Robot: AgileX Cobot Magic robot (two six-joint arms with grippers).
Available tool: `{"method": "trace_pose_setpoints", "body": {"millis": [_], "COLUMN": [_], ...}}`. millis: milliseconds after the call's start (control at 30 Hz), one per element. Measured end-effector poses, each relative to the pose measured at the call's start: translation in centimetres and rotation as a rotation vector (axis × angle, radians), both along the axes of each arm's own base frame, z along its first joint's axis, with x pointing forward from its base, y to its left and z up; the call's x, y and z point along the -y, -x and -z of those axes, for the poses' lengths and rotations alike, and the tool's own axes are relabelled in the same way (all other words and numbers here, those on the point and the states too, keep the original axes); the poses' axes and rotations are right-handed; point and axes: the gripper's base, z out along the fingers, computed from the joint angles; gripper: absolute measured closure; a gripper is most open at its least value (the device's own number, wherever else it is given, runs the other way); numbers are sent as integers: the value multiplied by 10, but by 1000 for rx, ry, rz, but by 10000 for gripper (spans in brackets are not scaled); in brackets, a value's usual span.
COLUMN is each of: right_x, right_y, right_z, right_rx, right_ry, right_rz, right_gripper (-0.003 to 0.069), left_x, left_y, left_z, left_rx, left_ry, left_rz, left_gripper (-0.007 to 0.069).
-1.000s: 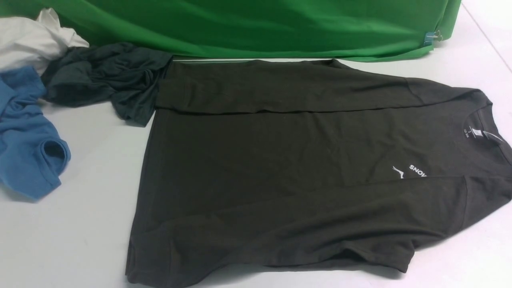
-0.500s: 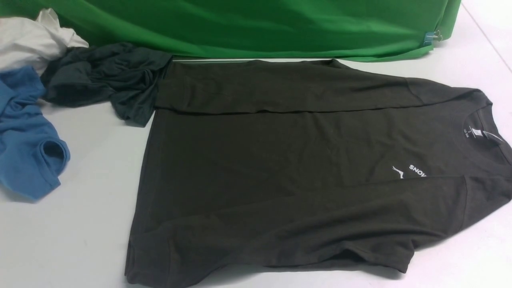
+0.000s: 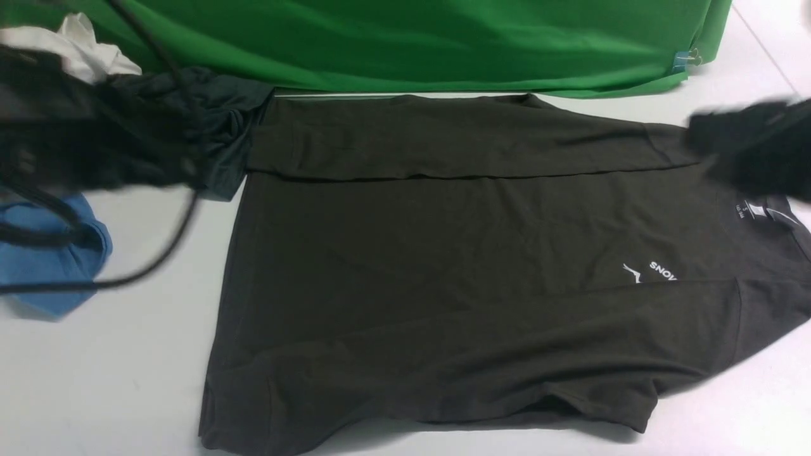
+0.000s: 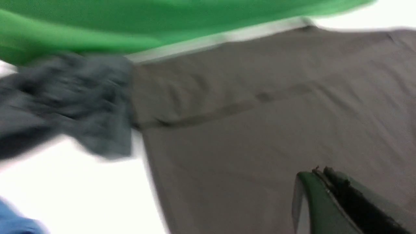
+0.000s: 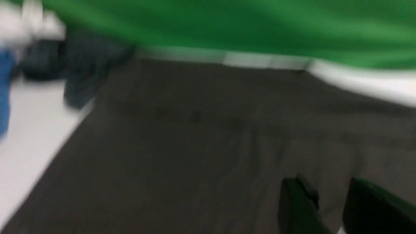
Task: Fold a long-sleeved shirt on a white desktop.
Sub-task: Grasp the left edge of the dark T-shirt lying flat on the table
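Half a second ago the front view showed no arm; now the left arm (image 3: 82, 133) fills the left side as a dark blur, over the slate garment (image 3: 228, 133) and the top of the blue garment (image 3: 57, 266), with a black cable (image 3: 171, 247) looping down across the desktop (image 3: 114, 354); the right arm (image 3: 754, 145) has come in at the right edge, a dark blur over the far shoulder of the shirt (image 3: 443, 272), just beyond the neck label (image 3: 740, 209). The shirt itself has not shifted; its folds and edges lie as before.

The shirt lies flat on the desktop, chest up, between the green cloth (image 3: 412, 44) at the back and the near edge of the view; its long axis runs left to right, with the hem towards the robot's left and the collar towards its right, partly cut off by the frame. Both sleeves are folded in along the body; the far one ends beside the slate garment, the near one covers part of the logo (image 3: 652, 272). A white garment (image 3: 89, 50) shows at the far left.

In the wrist views the left gripper (image 4: 320, 172) hangs over the shirt with its jaws pressed together and nothing between them; the right gripper (image 5: 326, 188) is also above the shirt, jaws apart with a clear gap, holding nothing; both views are blurred.
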Motion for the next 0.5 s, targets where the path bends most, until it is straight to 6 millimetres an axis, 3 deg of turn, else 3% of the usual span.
{"method": "trace_pose_setpoints", "body": {"millis": [133,200,433,500], "right_x": [-16,-21,-21,-21], "right_y": [1,4,10,11], "right_z": [19,25,24,22], "right_rx": [-120,-172,-252,-270], "right_ry": [71,110,150,157], "right_rz": [-77,-114,-132,-135], "right_gripper": [419,419,419,419], "left_x": [12,17,22,16], "left_y": [-15,-29,-54,-57], "left_z": [20,39,90,110], "left_rx": [-137,-269,-564,-684], "left_ry": [77,67,-128,-171], "left_rz": [-31,-47,4,-31], "left_gripper": [567,523,302,188]}}
